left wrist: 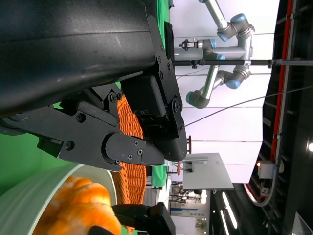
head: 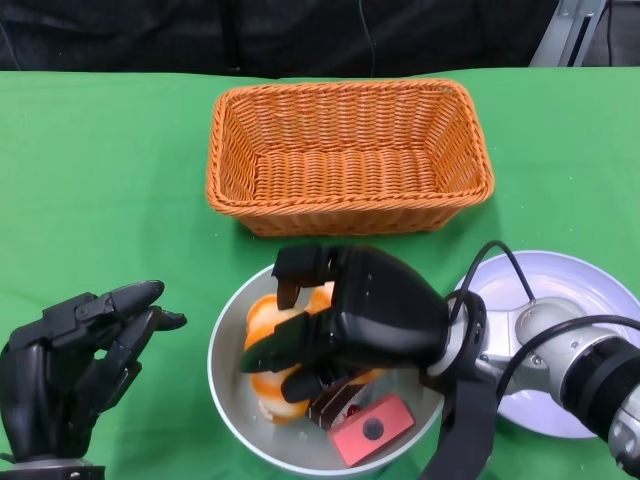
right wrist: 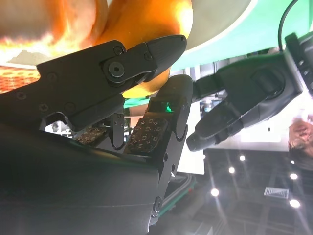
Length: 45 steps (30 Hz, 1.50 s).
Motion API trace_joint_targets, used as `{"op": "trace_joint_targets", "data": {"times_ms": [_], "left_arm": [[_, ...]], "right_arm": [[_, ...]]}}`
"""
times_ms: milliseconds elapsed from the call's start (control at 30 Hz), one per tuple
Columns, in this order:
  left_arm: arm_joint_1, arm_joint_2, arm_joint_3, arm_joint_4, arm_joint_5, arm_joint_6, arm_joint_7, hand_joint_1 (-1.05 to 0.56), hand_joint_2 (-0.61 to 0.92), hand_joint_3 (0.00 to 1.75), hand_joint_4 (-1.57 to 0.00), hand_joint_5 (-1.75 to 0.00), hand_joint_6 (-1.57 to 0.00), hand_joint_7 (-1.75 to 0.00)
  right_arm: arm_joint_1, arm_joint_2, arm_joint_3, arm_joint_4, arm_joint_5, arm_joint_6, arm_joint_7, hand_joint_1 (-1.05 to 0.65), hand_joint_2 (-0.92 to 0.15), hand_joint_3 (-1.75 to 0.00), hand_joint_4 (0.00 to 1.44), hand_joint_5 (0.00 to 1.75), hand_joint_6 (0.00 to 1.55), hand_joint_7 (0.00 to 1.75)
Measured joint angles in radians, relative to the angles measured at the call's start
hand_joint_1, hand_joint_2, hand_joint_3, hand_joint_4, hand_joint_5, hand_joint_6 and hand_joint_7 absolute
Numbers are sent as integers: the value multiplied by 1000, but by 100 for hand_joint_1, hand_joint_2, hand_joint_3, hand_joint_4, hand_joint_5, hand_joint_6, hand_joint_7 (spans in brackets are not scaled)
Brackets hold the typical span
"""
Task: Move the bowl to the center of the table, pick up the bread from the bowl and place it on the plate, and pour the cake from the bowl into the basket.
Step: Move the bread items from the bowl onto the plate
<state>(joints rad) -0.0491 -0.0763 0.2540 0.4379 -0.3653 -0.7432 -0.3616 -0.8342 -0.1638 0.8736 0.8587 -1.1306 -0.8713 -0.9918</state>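
The grey bowl (head: 225, 340) sits at the near middle of the green table. It holds an orange bread (head: 265, 318) and a red and brown cake (head: 372, 428). My right hand (head: 360, 320) reaches into the bowl for the bread, fingers arched over it and thumb at its near side. The right wrist view shows the bread (right wrist: 142, 19) against my fingers (right wrist: 146, 54). My left hand (head: 75, 360) hovers left of the bowl, fingers apart and holding nothing. The white plate (head: 570, 290) lies right of the bowl, partly under my right forearm. The wicker basket (head: 348, 160) stands behind the bowl.
Green cloth covers the table, which ends at a dark edge behind the basket. The left wrist view shows the bowl's rim (left wrist: 29, 191), the bread (left wrist: 73, 210) and the basket (left wrist: 129, 166) past my left hand (left wrist: 112, 122).
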Motion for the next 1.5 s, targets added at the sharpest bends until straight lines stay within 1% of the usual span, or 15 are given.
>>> {"op": "trace_joint_targets", "data": {"times_ms": [100,133,167,200,233,300,333,433,567,667,900,1200,1333,1500], "left_arm": [[-6,4,1,7,-1,1,0,-29,92,14,-85,-94,-127,-1],[-9,5,1,9,-4,1,-3,-30,92,13,-86,-91,-126,0],[-12,5,0,13,-12,1,-8,-31,92,13,-87,-90,-126,0],[-14,6,1,16,-24,2,-15,-31,92,13,-87,-89,-126,0],[-16,6,1,17,-31,2,-19,-31,92,13,-88,-88,-126,-1],[-16,7,2,17,-33,3,-21,-32,92,13,-88,-88,-127,-1],[-16,7,2,17,-32,3,-21,-31,92,13,-89,-87,-127,-1],[-17,7,5,21,-33,3,-21,-30,92,14,-88,-87,-128,-1],[-18,7,12,26,-39,3,-27,-29,92,15,-88,-87,-128,-1],[-20,10,14,32,-41,5,-37,-27,92,15,-88,-88,-128,-1],[-23,19,22,58,-44,5,-40,-28,92,14,-89,-92,-129,-2],[-33,22,24,77,-43,5,-40,-27,92,16,-87,-97,-128,-1],[-41,22,26,90,-45,2,-47,-27,92,16,-87,-98,-128,-1],[-42,21,31,94,-38,-3,-47,-27,92,17,-87,-100,-129,-2]], "right_arm": [[-3,-2,-13,-9,9,-8,6,-30,-84,0,80,120,119,12],[-3,-4,-21,-14,12,-11,9,-29,-86,0,82,77,119,15],[-4,-6,-30,-20,17,-16,14,-28,-86,0,88,48,117,19],[-6,-9,-38,-27,21,-20,19,-28,-87,0,94,31,116,22],[-7,-15,-44,-36,22,-24,23,-28,-88,-1,106,29,116,24],[-7,-28,-62,-58,24,-30,32,-29,-90,0,99,76,111,31],[-7,-36,-71,-69,30,-36,41,-28,-91,0,96,86,110,31],[1,-62,-105,-116,70,-56,85,-28,-91,0,92,98,108,27],[32,-83,-150,-172,115,-82,123,-28,-90,0,88,106,111,21],[62,-87,-172,-205,140,-104,152,-28,-90,0,86,108,112,19],[116,-95,-222,-247,176,-127,224,-28,-90,0,87,103,114,17],[148,-99,-302,-304,220,-158,305,-28,-88,0,88,99,114,15],[176,-104,-324,-328,232,-169,333,-28,-87,0,90,97,115,16],[213,-134,-377,-365,295,-189,400,-29,-87,0,89,95,114,15]]}}
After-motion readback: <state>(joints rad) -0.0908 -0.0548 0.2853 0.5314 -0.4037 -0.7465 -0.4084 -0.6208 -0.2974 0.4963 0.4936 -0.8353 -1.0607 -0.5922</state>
